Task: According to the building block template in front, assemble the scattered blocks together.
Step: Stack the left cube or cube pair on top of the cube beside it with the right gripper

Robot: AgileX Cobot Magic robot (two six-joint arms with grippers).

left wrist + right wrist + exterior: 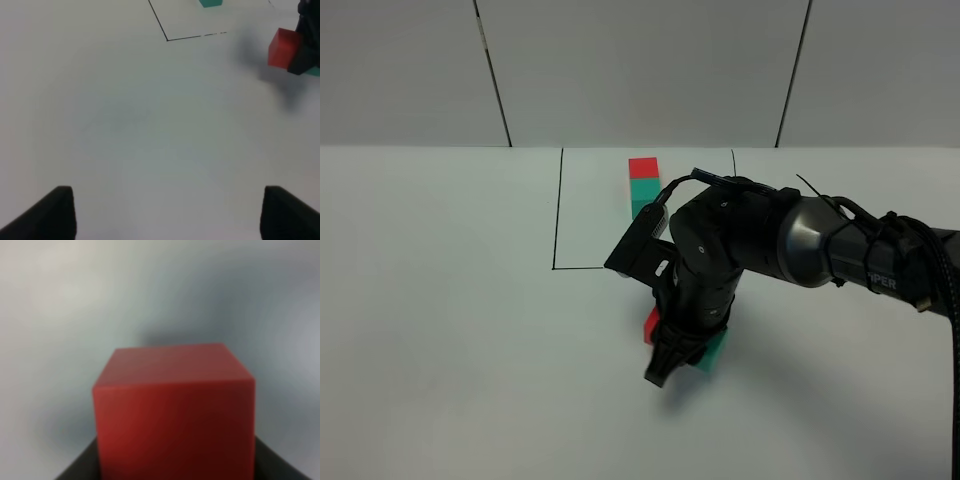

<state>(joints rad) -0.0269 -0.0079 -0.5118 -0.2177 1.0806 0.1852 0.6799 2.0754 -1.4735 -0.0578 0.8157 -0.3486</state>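
Observation:
The building block template [643, 185], a red cube joined to a teal one, stands at the back inside the thin black square outline [556, 225]. My right gripper [670, 340] reaches down in front of the outline. Its black fingers [75, 465] press both sides of the scattered red cube [175, 415], which also shows in the high view [650, 325] and the left wrist view [283, 47]. The scattered teal cube [716, 351] sits right beside it, mostly hidden under the arm. My left gripper [167, 215] is open and empty over bare table, well to the left.
The white table [440, 330] ends at a grey panelled wall [640, 70] behind. The bulky right arm [800, 240] stretches in from the right over the middle. A corner of the black outline [167, 39] shows in the left wrist view.

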